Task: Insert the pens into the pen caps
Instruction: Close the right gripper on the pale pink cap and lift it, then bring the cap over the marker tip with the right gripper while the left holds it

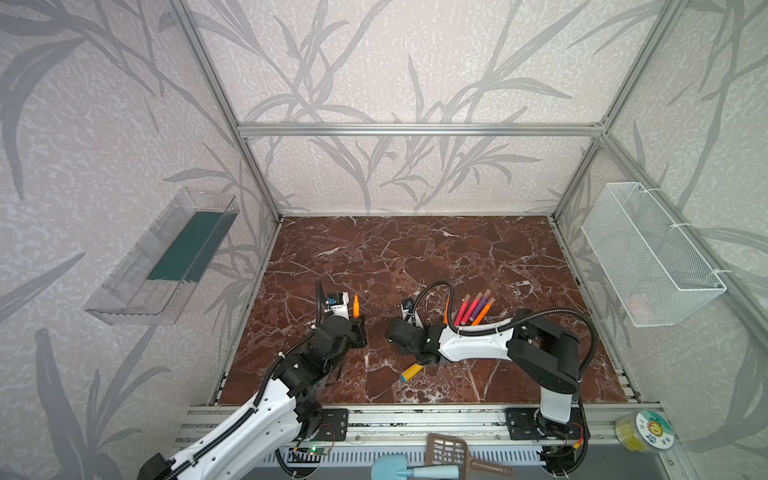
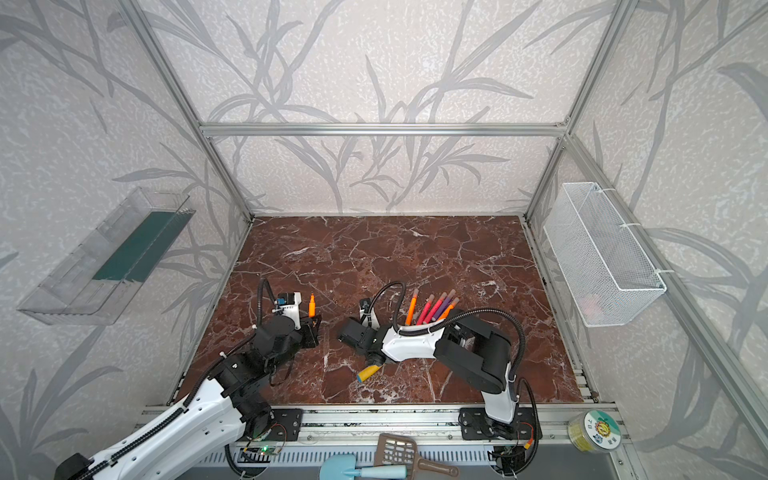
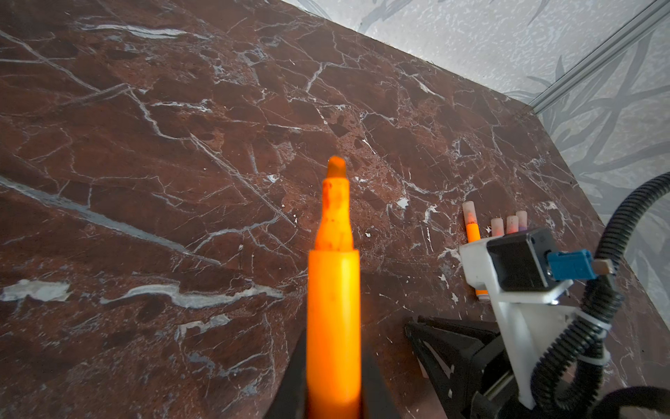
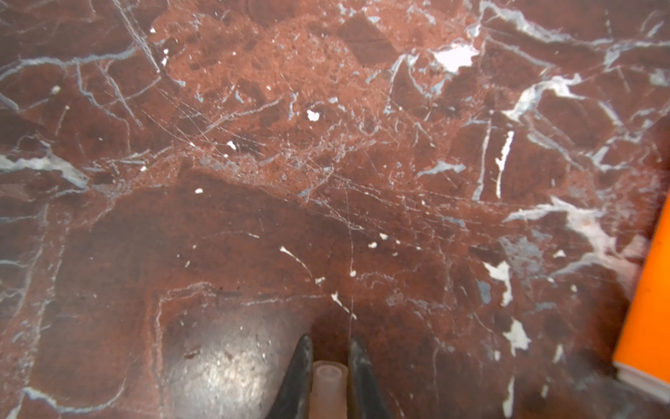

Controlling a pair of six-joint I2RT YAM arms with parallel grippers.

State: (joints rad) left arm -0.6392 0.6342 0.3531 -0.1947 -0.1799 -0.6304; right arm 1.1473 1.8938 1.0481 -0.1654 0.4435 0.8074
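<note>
Though blurred, the orange pen [image 3: 333, 308] looks uncapped.

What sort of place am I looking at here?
Probably a robot test booth: two arms bolted to a metal rail, an aluminium frame holding wallpapered panels, a marble-look table with pens.

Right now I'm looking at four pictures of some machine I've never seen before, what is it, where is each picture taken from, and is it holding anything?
These are two robot arms working at a marble-patterned table. Two pictures look down from overhead, side by side; the other two come from a camera on each arm's wrist. The left gripper is shut on an uncapped orange pen. The right gripper pinches a small see-through cap. Five capped pens lie together by the right arm, and a yellow toy pokes out from under it.
</note>
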